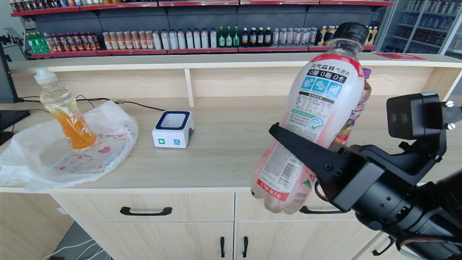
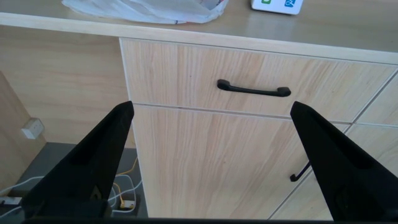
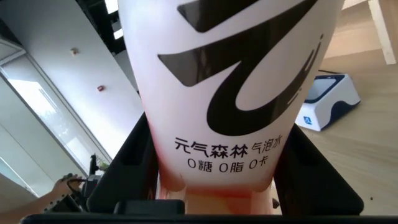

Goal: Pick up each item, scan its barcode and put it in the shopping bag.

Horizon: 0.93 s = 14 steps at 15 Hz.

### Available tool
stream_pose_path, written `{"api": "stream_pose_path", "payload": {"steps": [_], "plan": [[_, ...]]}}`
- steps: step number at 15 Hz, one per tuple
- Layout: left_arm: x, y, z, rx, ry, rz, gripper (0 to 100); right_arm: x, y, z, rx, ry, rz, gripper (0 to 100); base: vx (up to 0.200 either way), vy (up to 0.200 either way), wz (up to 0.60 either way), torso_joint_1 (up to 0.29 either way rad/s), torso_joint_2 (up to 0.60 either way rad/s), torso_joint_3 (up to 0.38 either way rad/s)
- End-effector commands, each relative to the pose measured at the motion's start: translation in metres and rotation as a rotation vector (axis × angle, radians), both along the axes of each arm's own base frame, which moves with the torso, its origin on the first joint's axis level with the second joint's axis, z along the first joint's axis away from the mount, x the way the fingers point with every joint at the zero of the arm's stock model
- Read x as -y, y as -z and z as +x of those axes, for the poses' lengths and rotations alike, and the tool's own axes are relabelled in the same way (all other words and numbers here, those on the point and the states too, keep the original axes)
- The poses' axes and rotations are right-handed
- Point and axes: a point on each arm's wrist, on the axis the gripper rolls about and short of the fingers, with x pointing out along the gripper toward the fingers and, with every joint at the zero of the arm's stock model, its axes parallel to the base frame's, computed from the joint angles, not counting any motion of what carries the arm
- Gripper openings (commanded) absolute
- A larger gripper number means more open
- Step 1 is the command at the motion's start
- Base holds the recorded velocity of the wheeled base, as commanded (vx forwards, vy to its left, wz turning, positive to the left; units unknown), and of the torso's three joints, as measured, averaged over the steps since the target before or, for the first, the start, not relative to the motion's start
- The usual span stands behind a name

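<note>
My right gripper (image 1: 306,146) is shut on a pink-and-white drink bottle (image 1: 319,115) with a black cap. It holds the bottle tilted in the air over the counter's front right part, the barcode side turned toward the head camera. In the right wrist view the bottle (image 3: 230,93) sits between my fingers (image 3: 130,168). The white barcode scanner (image 1: 172,129) with a dark window stands mid-counter, left of the bottle, and is the scanner (image 3: 329,102) in the wrist view. A white shopping bag (image 1: 43,159) lies at the left, with an orange drink bottle (image 1: 66,112) upright on it. My left gripper (image 2: 211,107) is open below the counter, facing a drawer.
A purple-capped bottle (image 1: 364,97) stands behind the held one. A raised wooden ledge (image 1: 231,59) runs along the counter's back, with drink shelves beyond. A cable (image 1: 137,104) runs to the scanner. Drawer handles (image 2: 254,90) are on the cabinet front.
</note>
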Motion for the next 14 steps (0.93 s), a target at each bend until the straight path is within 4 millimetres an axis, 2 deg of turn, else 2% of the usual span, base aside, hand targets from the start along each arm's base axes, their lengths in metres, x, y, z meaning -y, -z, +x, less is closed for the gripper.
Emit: {"api": "stream_pose_path", "payload": {"steps": [1,4,9,11,14], "plan": [[0.000,0.000,0.000,0.000,0.000,-0.001,100,0.002,0.005,-0.001,0.015,0.017,-0.032,0,0.000,0.000,0.00,0.000,0.00,0.000],[0.000,0.000,0.000,-0.001,-0.001,-0.001,100,0.000,0.010,0.002,0.081,0.060,-0.094,0,0.000,0.000,0.00,0.000,0.00,0.000],[0.000,0.000,0.000,-0.001,0.000,-0.001,100,-0.010,0.030,0.013,0.187,0.196,-0.258,0,0.000,0.000,0.00,0.000,0.00,0.000],[0.000,0.000,0.000,0.000,0.000,-0.001,100,-0.009,0.035,0.017,0.173,0.291,-0.288,0,0.000,0.000,0.00,0.000,0.00,0.000],[0.000,0.000,0.000,0.000,0.000,-0.001,100,0.004,0.049,0.029,0.163,0.525,-0.411,0,0.000,0.000,0.00,0.000,0.00,0.000]]}}
